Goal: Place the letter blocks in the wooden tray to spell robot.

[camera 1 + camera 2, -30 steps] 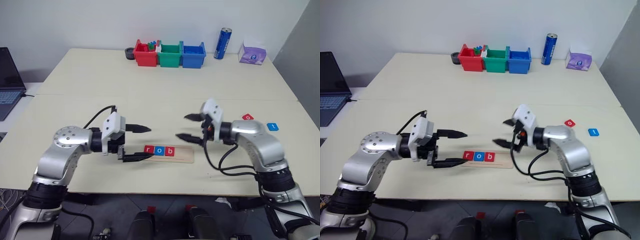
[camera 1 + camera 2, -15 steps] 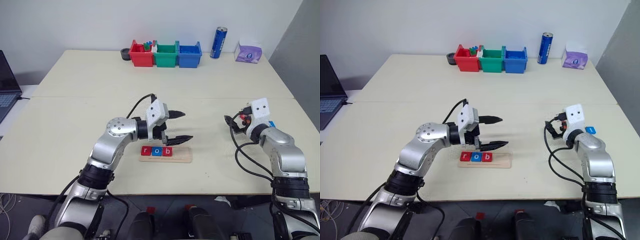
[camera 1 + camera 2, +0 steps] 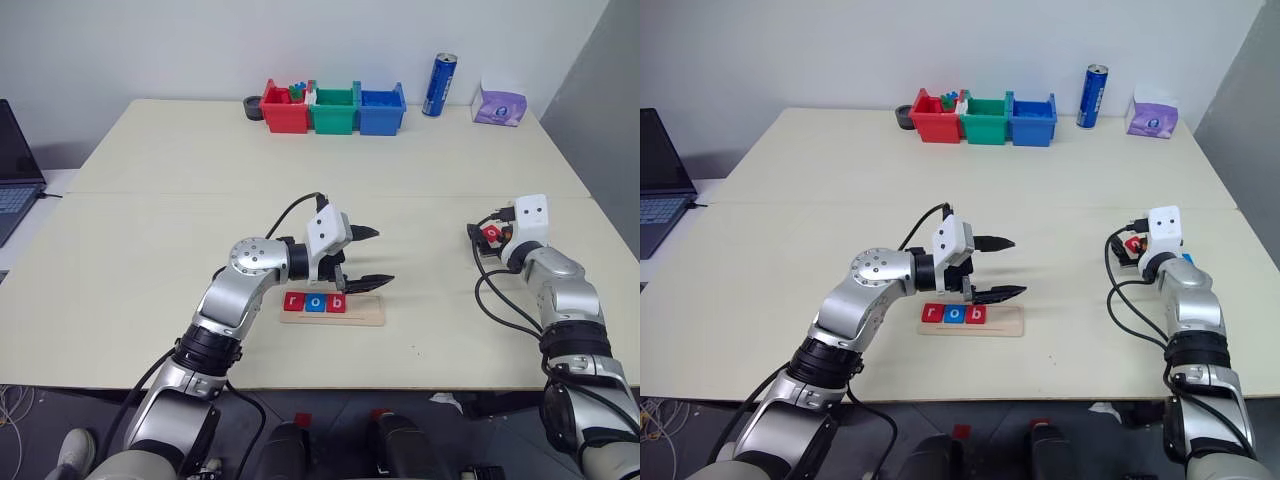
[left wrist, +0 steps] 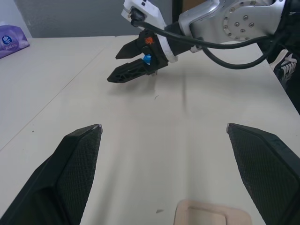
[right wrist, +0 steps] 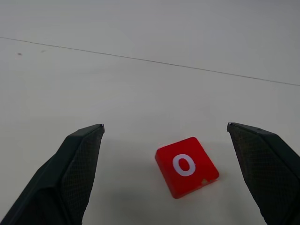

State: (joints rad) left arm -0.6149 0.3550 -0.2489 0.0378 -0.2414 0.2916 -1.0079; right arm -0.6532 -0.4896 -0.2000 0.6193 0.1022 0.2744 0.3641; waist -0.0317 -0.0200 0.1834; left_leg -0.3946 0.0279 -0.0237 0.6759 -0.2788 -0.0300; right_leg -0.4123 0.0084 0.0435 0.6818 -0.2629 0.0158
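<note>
Right wrist view: cream table (image 5: pixel 140 84).

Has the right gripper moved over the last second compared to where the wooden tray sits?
Yes. The right gripper has swung away from the wooden tray, out toward the table's right edge, and now hangs open over the red o block.

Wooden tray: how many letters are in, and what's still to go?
Done: the wooden tray holds three blocks, r, o and b. In hand: the open right gripper frames the red o block on the table, not yet gripped. The open left gripper hovers above the tray's free end. Left: seat that o, then the last letter.
</note>
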